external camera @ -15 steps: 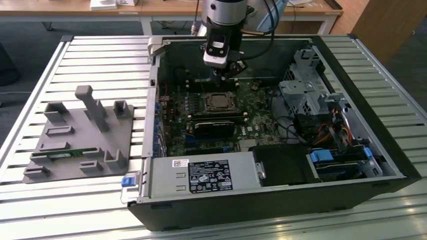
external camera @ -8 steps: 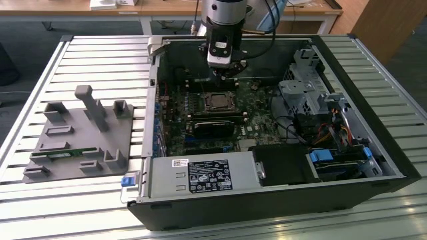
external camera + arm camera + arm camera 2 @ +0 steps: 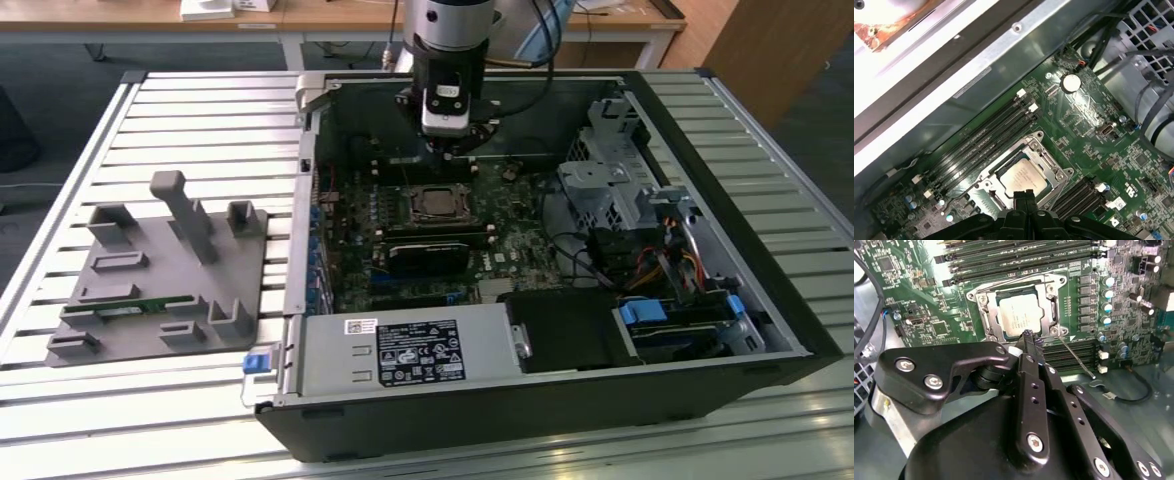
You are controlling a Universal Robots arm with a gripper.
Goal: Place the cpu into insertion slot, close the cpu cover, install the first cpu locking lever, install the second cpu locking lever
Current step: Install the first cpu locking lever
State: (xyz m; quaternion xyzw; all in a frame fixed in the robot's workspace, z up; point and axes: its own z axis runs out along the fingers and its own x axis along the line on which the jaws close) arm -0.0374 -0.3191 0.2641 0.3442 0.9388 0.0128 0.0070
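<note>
cpu [image 3: 1018, 315] flat, metal face up — framed by cpu cover [image 3: 1052, 302], gripper [image 3: 1029, 335] pinched closed at its edge

Exterior view evenly lit, counter [image 3: 80, 130] bright, case interior [image 3: 350, 130] shadowed, soft sheen on the cpu [image 3: 1016, 315], first wrist view glare-blown along the case edge [image 3: 929, 112]

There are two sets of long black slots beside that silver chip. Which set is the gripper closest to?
The near set right by the gripper tip, crossed by a thin wire lever; the other set lies beyond the cpu.
</note>
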